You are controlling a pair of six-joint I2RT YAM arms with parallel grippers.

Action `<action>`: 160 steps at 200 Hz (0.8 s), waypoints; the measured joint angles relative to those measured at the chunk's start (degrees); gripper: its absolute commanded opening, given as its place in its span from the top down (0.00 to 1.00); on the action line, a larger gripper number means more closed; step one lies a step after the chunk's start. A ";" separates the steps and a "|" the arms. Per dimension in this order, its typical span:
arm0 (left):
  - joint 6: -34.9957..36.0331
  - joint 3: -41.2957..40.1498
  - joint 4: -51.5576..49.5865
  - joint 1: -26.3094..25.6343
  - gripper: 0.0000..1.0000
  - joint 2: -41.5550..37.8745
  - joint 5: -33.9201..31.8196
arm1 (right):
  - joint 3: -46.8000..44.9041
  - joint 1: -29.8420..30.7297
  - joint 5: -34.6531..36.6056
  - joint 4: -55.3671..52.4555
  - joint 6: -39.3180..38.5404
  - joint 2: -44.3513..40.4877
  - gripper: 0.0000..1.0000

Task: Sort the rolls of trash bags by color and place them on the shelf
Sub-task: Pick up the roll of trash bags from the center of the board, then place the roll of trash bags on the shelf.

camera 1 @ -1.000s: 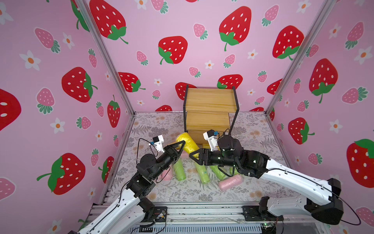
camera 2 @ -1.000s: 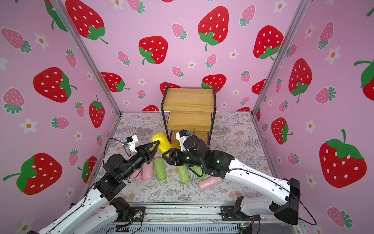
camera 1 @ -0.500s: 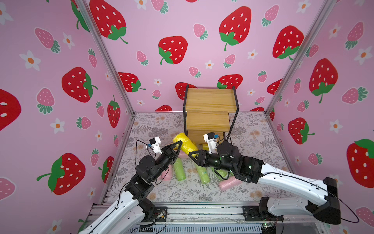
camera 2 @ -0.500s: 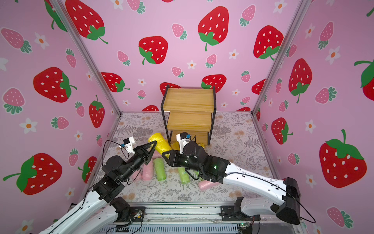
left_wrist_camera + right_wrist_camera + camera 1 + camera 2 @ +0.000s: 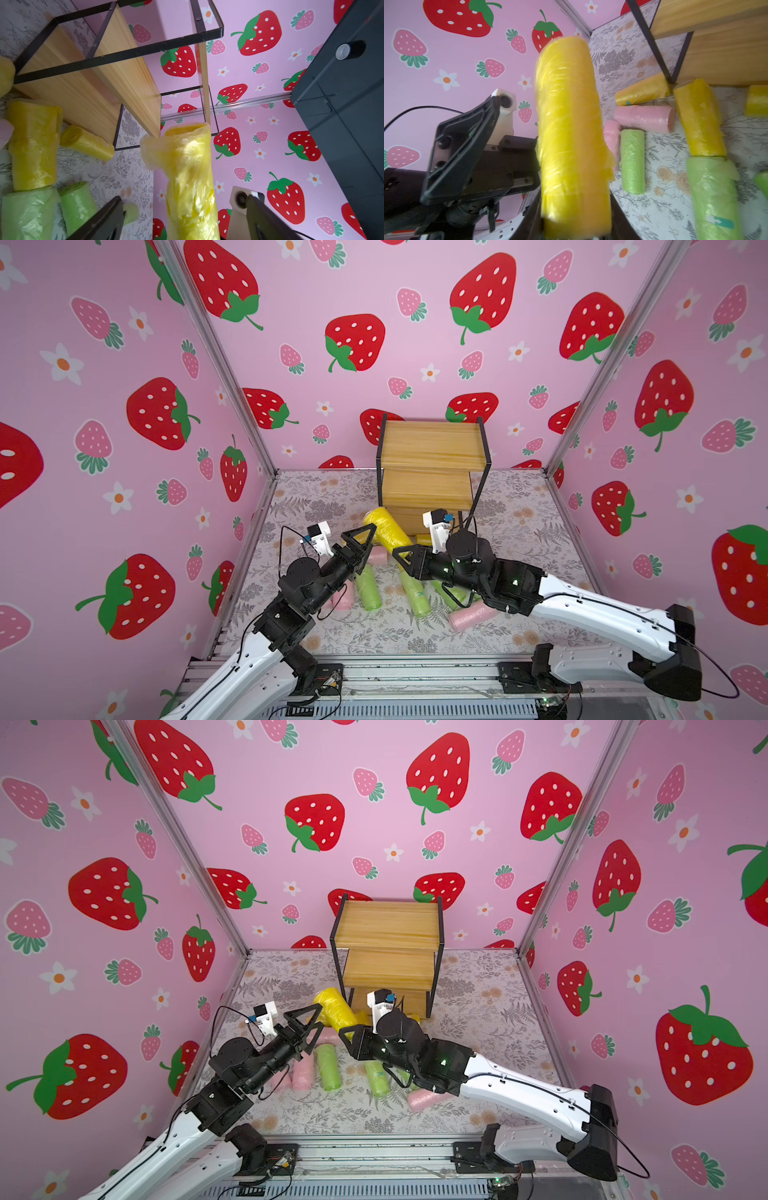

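Note:
A yellow roll (image 5: pixel 387 527) hangs tilted in the air in front of the shelf (image 5: pixel 432 448). My right gripper (image 5: pixel 402 554) is shut on its lower end; in the right wrist view the roll (image 5: pixel 569 128) stands between the fingers of the gripper (image 5: pixel 575 207). My left gripper (image 5: pixel 368 540) is open around the same roll (image 5: pixel 187 176), with gaps on both sides between the roll and the fingers (image 5: pixel 108 216). Green rolls (image 5: pixel 368 585), pink rolls (image 5: pixel 471 616) and more yellow rolls (image 5: pixel 34 145) lie on the floor mat.
The shelf (image 5: pixel 388 923) stands against the back wall, its wire frame (image 5: pixel 116 55) close to both grippers. Loose rolls crowd the mat under the two arms, with a yellow roll (image 5: pixel 641 91) at the shelf's foot. Pink strawberry-print walls close in three sides.
My left gripper has opened and let go of the yellow roll. My right gripper has shut on the roll's other end. Both arms shifted only slightly.

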 measured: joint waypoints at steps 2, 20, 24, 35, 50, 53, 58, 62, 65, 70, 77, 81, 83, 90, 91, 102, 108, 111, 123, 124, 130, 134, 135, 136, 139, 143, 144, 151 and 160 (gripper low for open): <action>0.13 0.44 -0.59 0.00 0.00 0.00 -0.02 | 0.28 -0.11 0.33 -0.44 -0.28 -0.11 1.00; 1.66 3.45 -4.11 0.00 0.00 -0.13 -0.13 | 4.04 -1.92 2.14 -4.15 -2.25 -0.44 1.00; 2.10 4.00 -4.68 0.00 0.00 -0.24 -0.20 | 5.33 -2.60 2.51 -5.05 -2.99 -0.44 1.00; 3.10 5.16 -6.01 0.00 0.00 -0.68 -0.33 | 8.92 -4.52 3.54 -7.08 -4.28 -0.42 1.00; 4.37 6.08 -7.78 0.00 0.00 -1.36 -0.72 | 14.71 -7.67 5.16 -9.86 -6.34 -0.28 1.00; 4.52 6.16 -8.00 0.00 0.00 -1.53 -0.74 | 16.17 -8.50 5.44 -10.34 -6.73 -0.17 1.00; 4.92 6.21 -8.41 0.00 0.00 -1.81 -0.87 | 18.16 -9.77 5.81 -11.08 -7.32 0.02 1.00; 5.20 6.27 -8.81 0.00 0.00 -1.99 -0.92 | 19.80 -10.82 6.19 -11.41 -7.72 0.22 1.00; 5.40 6.29 -9.09 0.00 0.00 -2.08 -0.94 | 20.87 -11.63 6.36 -11.58 -7.98 0.37 1.00; 5.73 6.36 -9.66 0.00 0.00 -2.21 -1.03 | 22.58 -13.09 6.80 -11.85 -8.44 0.66 1.00; 6.12 6.40 -10.47 0.00 0.01 -2.25 -1.09 | 24.70 -15.21 7.43 -12.11 -9.01 1.11 1.00; 6.32 6.43 -10.95 0.00 0.01 -2.23 -1.11 | 25.66 -16.26 7.67 -12.28 -9.20 1.33 1.00; 6.38 6.45 -11.15 0.00 0.01 -2.21 -1.11 | 26.21 -17.05 7.82 -12.35 -9.31 1.55 1.00; 6.69 6.45 -11.69 0.00 0.01 -2.08 -1.09 | 27.85 -19.67 8.11 -12.76 -9.53 2.34 1.00; 6.69 6.45 -11.74 0.00 0.01 -2.05 -1.09 | 28.02 -19.93 8.13 -12.81 -9.53 2.40 1.00; 7.08 6.45 -12.33 0.00 0.02 -1.77 -1.05 | 30.84 -23.89 8.07 -13.77 -9.55 4.37 1.00; 7.21 6.49 -12.68 0.00 0.02 -1.53 -0.98 | 32.22 -25.83 7.96 -14.23 -9.51 5.64 1.00; 7.30 6.51 -12.90 0.00 0.02 -1.36 -0.94 | 33.14 -26.93 7.80 -14.58 -9.49 6.67 1.00; 7.67 6.88 -13.94 0.00 0.02 -0.66 -0.59 | 35.87 -29.97 7.41 -15.58 -9.33 9.86 1.00; 7.76 6.99 -14.23 0.00 0.02 -0.52 -0.57 | 36.22 -30.34 7.30 -15.65 -9.33 10.27 1.00; 8.02 7.37 -14.78 0.00 0.01 -0.13 -0.35 | 37.38 -31.56 7.06 -16.20 -9.27 11.89 1.00; 8.20 7.74 -15.19 0.00 0.01 0.15 -0.20 | 38.12 -32.30 6.99 -16.48 -9.22 13.03 1.00; 8.26 7.82 -15.32 0.00 0.01 0.24 -0.17 | 38.23 -32.41 6.95 -16.50 -9.25 13.22 1.00; 8.33 7.91 -15.45 0.00 0.01 0.33 -0.15 | 38.34 -32.52 6.91 -16.57 -9.25 13.44 1.00; 8.57 8.28 -15.93 -0.02 0.01 0.61 -0.13 | 38.80 -32.98 6.82 -16.72 -9.22 14.27 1.00; 8.92 8.72 -16.46 0.00 0.00 0.96 -0.04 | 39.21 -33.38 6.64 -16.90 -9.22 15.15 1.00; 9.01 8.83 -16.59 -0.02 0.00 1.03 -0.04 | 39.36 -33.53 6.58 -17.03 -9.18 15.47 1.00; 9.46 9.68 -17.77 0.00 0.00 1.53 0.00 | 40.00 -34.07 6.19 -17.38 -9.16 16.85 1.00; 10.19 10.80 -19.34 -0.02 0.00 2.12 0.00 | 40.87 -34.82 5.62 -17.97 -9.09 18.67 1.00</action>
